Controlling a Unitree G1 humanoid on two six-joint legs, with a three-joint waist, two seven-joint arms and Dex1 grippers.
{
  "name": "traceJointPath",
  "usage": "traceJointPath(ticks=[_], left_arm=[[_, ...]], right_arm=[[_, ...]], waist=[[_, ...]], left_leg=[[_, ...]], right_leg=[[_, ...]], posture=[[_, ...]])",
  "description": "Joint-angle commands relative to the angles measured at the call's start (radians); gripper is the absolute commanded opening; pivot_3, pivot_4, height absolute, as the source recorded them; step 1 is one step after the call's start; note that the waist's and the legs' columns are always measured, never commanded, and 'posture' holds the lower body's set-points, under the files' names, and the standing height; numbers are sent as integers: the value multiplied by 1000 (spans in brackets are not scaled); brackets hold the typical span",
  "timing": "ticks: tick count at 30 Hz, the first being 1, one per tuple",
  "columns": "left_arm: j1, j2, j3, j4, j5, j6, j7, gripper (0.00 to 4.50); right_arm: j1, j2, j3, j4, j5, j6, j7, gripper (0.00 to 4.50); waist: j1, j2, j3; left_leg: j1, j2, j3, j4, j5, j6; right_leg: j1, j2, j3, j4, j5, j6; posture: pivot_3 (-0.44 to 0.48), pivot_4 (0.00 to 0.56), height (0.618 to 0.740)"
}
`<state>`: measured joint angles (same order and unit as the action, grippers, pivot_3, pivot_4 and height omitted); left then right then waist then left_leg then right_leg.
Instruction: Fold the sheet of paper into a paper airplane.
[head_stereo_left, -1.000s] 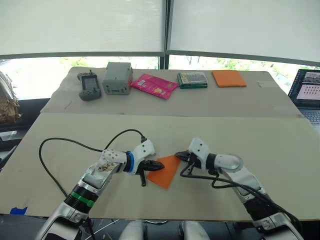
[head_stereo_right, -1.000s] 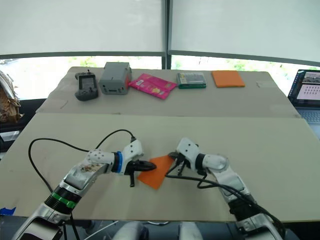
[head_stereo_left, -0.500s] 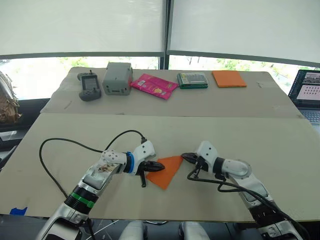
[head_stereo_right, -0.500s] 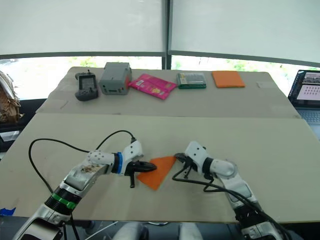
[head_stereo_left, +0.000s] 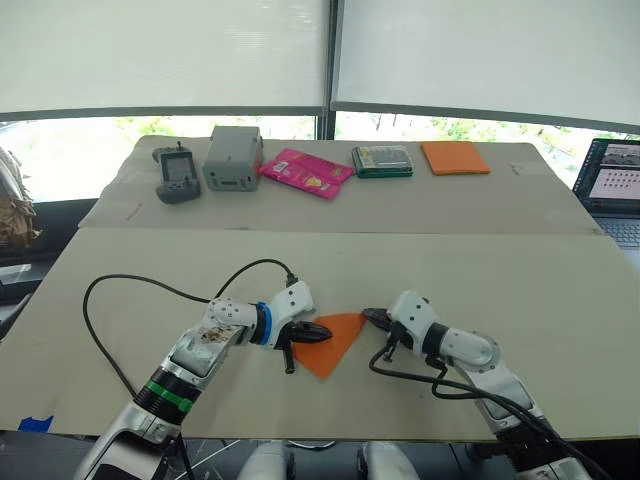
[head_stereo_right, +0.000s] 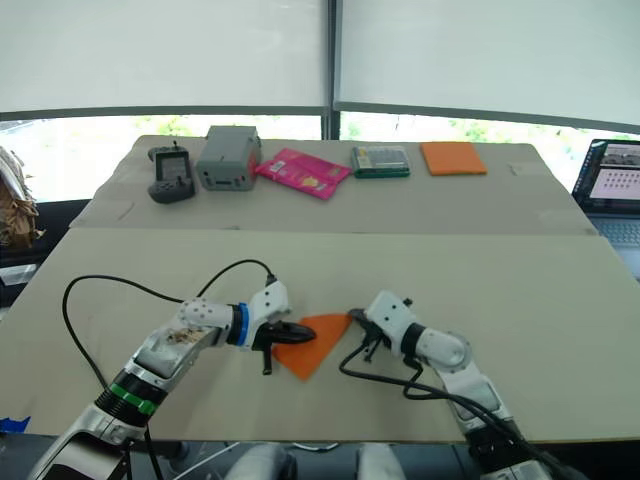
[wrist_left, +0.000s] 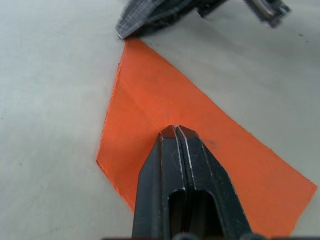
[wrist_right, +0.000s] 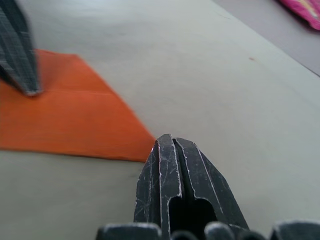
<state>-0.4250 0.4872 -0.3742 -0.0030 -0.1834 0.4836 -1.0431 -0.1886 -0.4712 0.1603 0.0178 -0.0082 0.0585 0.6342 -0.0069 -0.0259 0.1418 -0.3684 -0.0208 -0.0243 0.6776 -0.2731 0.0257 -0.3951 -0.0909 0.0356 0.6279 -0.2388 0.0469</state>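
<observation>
The sheet of paper (head_stereo_left: 334, 342) is a bright orange pointed triangle lying flat on the near table. My left gripper (head_stereo_left: 320, 333) is shut, and its tip rests on top of the paper's left part (wrist_left: 150, 95). My right gripper (head_stereo_left: 367, 316) is also shut, with its tip at the paper's pointed right corner (wrist_right: 145, 142). In the left wrist view my right gripper's tip (wrist_left: 131, 31) meets the far corner of the paper. A crease runs along the paper.
On the far table stand a handheld controller (head_stereo_left: 177, 172), a grey box (head_stereo_left: 232, 157), a pink packet (head_stereo_left: 306, 172), a green box (head_stereo_left: 384, 160) and a smooth orange rectangle (head_stereo_left: 454, 157). A laptop (head_stereo_left: 610, 190) sits at the right. A black cable (head_stereo_left: 120, 290) loops left of my left arm.
My right gripper has drawn back to the right off the paper's corner and now sits with its tip at that corner. The left gripper has stayed on the paper.
</observation>
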Motion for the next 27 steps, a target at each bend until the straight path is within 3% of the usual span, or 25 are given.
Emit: traceJointPath(ticks=[1,5,16,27], left_arm=[[7,1,-26,14,16,19,-7,23],[-3,-12,-21,19,13,35,-1,23],[-20,-21,-24,36,19,33,-10,23],[-21,-29,-30,38,20,32,-12,23]], right_arm=[[-1,-8,-47,-76,37,21,1,0],[60,-8,-1,-204,116,52,97,0],[75,16,53,-127,54,84,69,0],[127,7,139,-205,93,112,185,0]], waist=[[-1,0,0],[0,0,0],[4,0,0],[4,0,0]], left_leg=[[0,0,0,0,0,0],[-2,1,0,-2,0,0],[-2,0,0,0,0,0],[-1,0,0,0,0,0]], right_leg=[[-1,0,0,0,0,0],[-3,1,0,0,0,0],[-2,0,0,0,0,0],[-1,0,0,0,0,1]], posture=[[0,150,740],[0,150,740],[0,150,740],[0,150,740]])
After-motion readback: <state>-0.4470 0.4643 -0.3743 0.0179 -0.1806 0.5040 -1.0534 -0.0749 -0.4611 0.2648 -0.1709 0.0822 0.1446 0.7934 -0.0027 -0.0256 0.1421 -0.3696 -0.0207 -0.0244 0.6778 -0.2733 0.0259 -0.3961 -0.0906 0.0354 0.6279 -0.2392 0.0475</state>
